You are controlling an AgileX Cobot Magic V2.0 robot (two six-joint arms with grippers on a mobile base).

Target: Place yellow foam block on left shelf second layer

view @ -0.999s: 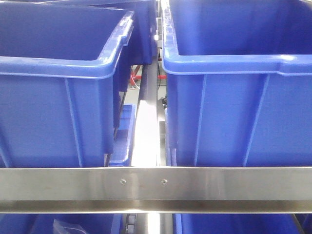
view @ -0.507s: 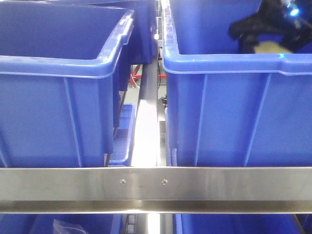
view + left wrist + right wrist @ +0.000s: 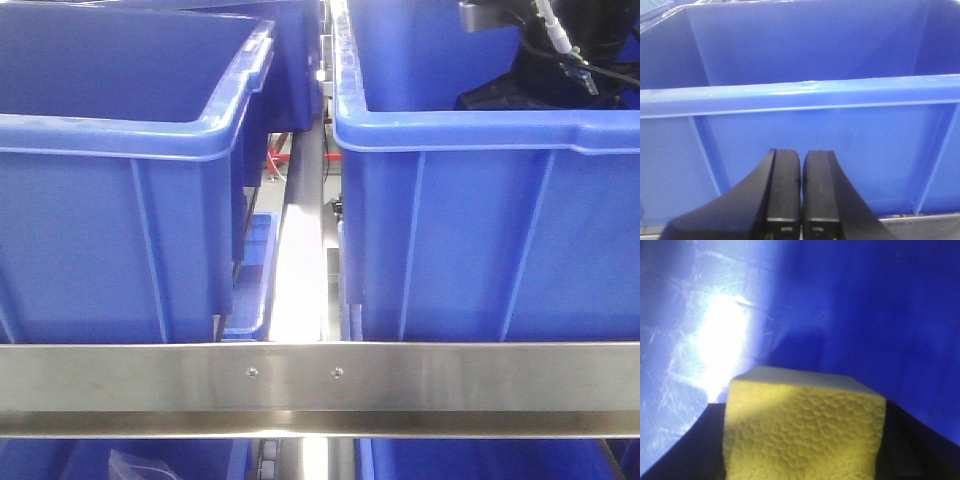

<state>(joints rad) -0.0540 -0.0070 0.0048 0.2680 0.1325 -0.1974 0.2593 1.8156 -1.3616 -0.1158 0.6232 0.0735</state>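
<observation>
Since half a second ago the right arm has dropped deeper into the right-hand big blue plastic bin [image 3: 480,240]. Inside that bin, the right gripper [image 3: 805,440] clamps the bright yellow matte foam cube [image 3: 805,432] by opposite faces; it looks light and squashy, so gentle pressure suits. The left gripper [image 3: 801,200] is closed, empty.

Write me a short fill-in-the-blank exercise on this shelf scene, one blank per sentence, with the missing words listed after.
1. The foam block between the right gripper's fingers is coloured ____.
2. The left gripper's jaws are ____, with nothing between them.
3. In the front view, the right arm reaches down into the ____ of the two blue bins.
4. The steel front rail carries ____ small rivets.

Missing words: yellow; shut; right; two
</observation>
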